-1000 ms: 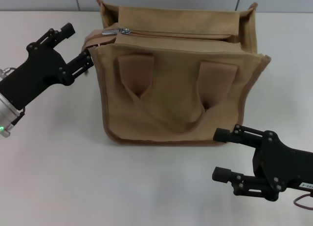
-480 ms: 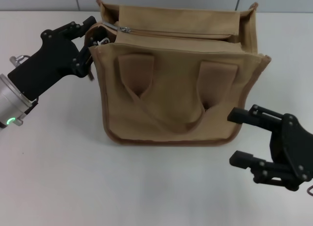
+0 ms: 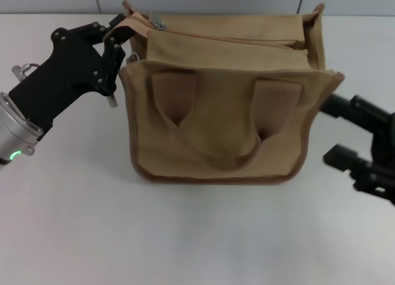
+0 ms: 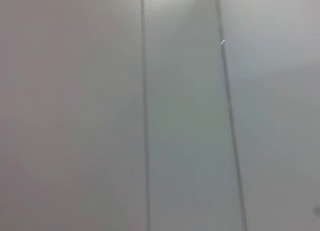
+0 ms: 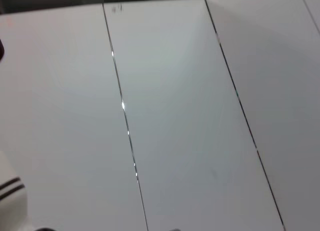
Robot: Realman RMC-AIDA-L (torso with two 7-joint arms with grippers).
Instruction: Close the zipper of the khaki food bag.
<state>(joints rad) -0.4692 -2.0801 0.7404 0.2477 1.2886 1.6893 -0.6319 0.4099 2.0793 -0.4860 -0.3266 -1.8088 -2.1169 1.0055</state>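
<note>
Standing boxy, khaki food bag [image 3: 216, 124] gapes unzipped.

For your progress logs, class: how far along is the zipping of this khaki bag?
Early stage. Done: the left claw has reached the khaki food bag at its left top corner. In hand: it is at the strap end beside the silver pull tab. Left: drawing the zipper across. The right claw waits open beside the bag.

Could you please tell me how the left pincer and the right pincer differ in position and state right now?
The left pincer is at the bag's upper left corner, touching its raised end near the zipper pull; the right pincer sits off the bag's right side, apart from it. The right one's fingers are spread open; the left's are closed on fabric. Both are black.
</note>
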